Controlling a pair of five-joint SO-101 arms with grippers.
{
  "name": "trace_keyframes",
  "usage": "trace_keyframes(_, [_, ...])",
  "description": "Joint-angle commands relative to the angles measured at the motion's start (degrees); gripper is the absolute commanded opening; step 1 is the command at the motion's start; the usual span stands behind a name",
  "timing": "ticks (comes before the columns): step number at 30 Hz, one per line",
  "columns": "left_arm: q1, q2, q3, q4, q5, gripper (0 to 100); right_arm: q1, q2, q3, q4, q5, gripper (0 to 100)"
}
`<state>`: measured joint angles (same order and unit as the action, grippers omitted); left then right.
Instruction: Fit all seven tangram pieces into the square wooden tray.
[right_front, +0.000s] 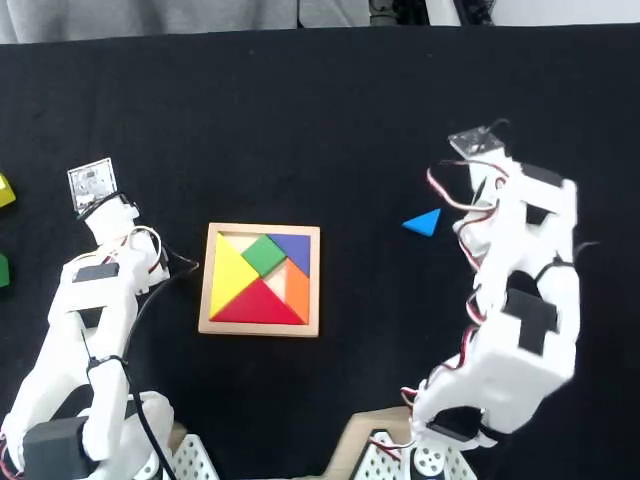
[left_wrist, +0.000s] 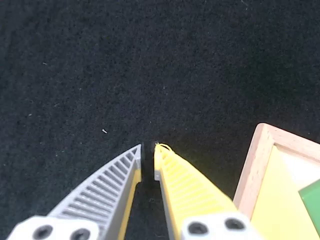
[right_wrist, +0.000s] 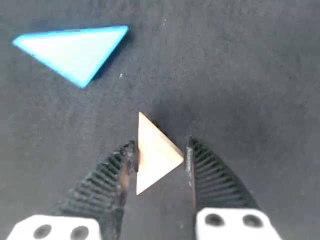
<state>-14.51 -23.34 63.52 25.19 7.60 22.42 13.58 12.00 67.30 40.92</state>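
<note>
The square wooden tray (right_front: 258, 328) holds a yellow piece (right_front: 232, 275), green piece (right_front: 264, 254), violet piece (right_front: 294, 250), orange piece (right_front: 297, 288) and red piece (right_front: 260, 305). Well right of the tray, a blue triangle (right_front: 423, 222) lies on the black table (right_front: 300, 120). Farther right, the right gripper (right_wrist: 160, 145) straddles a small pale triangle (right_wrist: 155, 155). Just left of the tray's rim (left_wrist: 250, 170), the left gripper (left_wrist: 148, 147) is closed on nothing.

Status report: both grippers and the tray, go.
Left gripper shut, empty, beside wooden tray. Right gripper part open around small pale triangle. Light blue triangle loose on cloth, outside tray.
</note>
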Motion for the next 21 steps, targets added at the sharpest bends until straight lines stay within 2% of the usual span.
trace_keyframes(1, [0.31,-1.41,-0.31,-0.97,-0.44,6,-1.41,-8.31,-4.18,6.59,2.55,13.4])
trace_keyframes(6, [0.31,-1.41,-0.31,-0.88,-0.44,6,-7.3,-15.16,-4.09,12.57,5.63,13.4])
trace_keyframes(11, [0.31,-1.41,-0.31,-0.79,-0.44,6,-14.77,-20.0,-4.09,13.27,5.63,13.4])
trace_keyframes(21, [0.13,-1.41,-0.31,-0.7,-0.44,6,-34.64,-20.97,-4.0,13.1,5.63,13.4])
